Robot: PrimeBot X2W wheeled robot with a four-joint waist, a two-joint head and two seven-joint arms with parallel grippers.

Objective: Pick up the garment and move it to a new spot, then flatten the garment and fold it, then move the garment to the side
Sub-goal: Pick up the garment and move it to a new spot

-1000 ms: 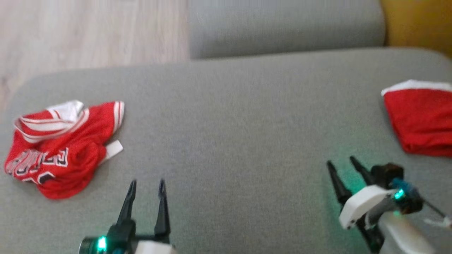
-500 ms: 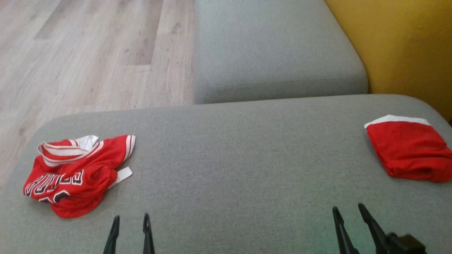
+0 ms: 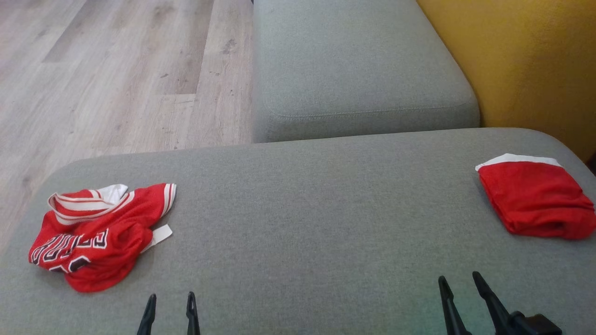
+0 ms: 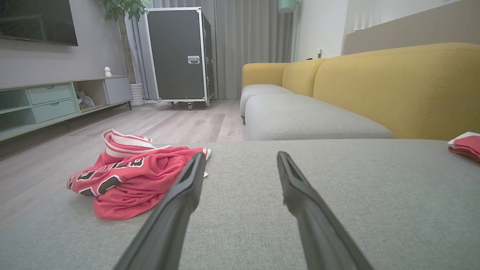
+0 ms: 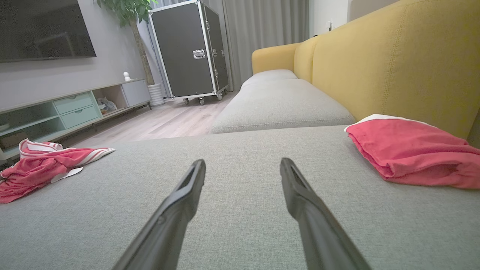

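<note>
A crumpled red jersey (image 3: 98, 237) with white trim and lettering lies at the left end of the grey seat cushion (image 3: 302, 209). It also appears in the left wrist view (image 4: 138, 180) and the right wrist view (image 5: 37, 168). My left gripper (image 3: 171, 296) stands open and empty at the bottom edge, just right of and nearer than the jersey; its jaws are apart in its own view (image 4: 241, 154). My right gripper (image 3: 457, 276) is open and empty near the front right (image 5: 243, 160). A folded red garment (image 3: 535, 200) with a white edge rests at the cushion's right end.
A second grey seat cushion (image 3: 358, 70) adjoins at the back, with the yellow backrest (image 3: 526, 60) to the right. Wood floor (image 3: 116, 70) lies beyond the cushion's left and far edges. A black wheeled case (image 4: 180, 52) and a low cabinet (image 4: 45, 101) stand across the room.
The head camera has tilted up, so the whole picture has slid down and both grippers sit lower in it. Both garments lie where they were. Both grippers stay open.
</note>
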